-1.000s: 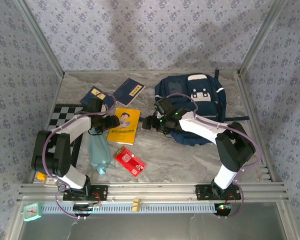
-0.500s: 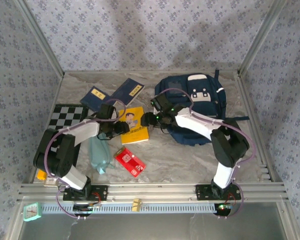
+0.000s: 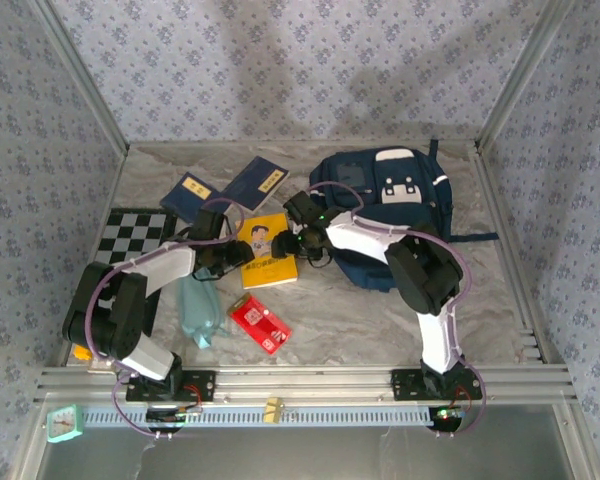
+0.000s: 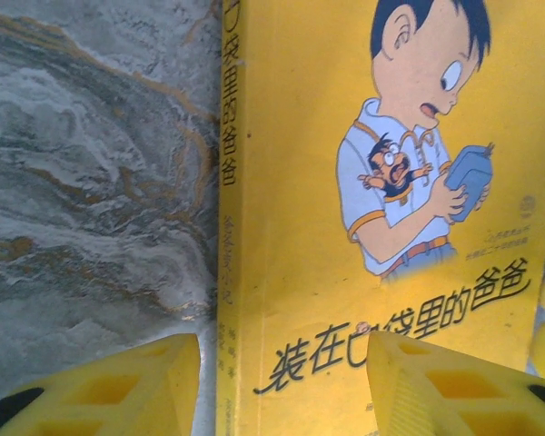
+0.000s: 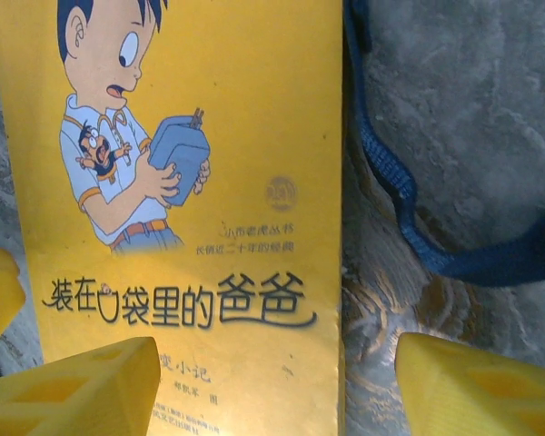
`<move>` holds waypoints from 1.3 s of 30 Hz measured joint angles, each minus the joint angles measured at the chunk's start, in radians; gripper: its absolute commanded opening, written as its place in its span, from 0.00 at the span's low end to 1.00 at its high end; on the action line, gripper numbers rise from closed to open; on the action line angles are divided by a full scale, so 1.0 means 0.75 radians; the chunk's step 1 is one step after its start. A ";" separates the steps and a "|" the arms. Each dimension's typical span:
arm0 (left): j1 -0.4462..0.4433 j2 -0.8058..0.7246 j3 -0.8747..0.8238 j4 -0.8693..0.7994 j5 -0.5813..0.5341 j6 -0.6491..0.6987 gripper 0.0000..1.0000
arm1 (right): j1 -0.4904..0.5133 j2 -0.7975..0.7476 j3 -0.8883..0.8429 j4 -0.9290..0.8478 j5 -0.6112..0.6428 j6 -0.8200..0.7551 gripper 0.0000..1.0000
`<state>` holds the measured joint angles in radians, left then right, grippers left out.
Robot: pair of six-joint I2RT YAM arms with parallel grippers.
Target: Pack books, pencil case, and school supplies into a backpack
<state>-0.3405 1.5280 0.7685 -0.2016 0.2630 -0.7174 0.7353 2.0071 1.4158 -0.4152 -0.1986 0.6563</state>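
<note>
Left wrist: left fingers [image 4: 100, 391] spread, one over the marbled counter [image 4: 91, 182], the other over the yellow book [image 4: 300, 182]; its spine edge lies between them.
Right wrist: right fingers [image 5: 73, 391] spread across the book's opposite edge; a blue strap [image 5: 509, 257] lies ahead of the outer finger.
Top external: backpack [image 3: 400, 190] just behind the right fingers; two navy books [image 3: 187, 195] beyond the left fingers; pencil case [image 3: 193, 305] and red packet [image 3: 259, 323] flat on their near side.

The left end effector [image 3: 242, 254] has slid rightward to the left edge of the yellow book [image 3: 270, 266]. The right end effector [image 3: 286, 243] has swung left from the backpack [image 3: 405, 190] to the book's right edge.
</note>
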 measured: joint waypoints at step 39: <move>-0.012 0.067 -0.042 0.109 -0.027 -0.043 0.42 | -0.022 -0.074 0.058 0.053 -0.311 0.092 0.45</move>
<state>-0.3492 1.5780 0.7368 -0.1196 0.2428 -0.7498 0.7189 1.9518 1.4593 -0.3752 -0.4316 0.7250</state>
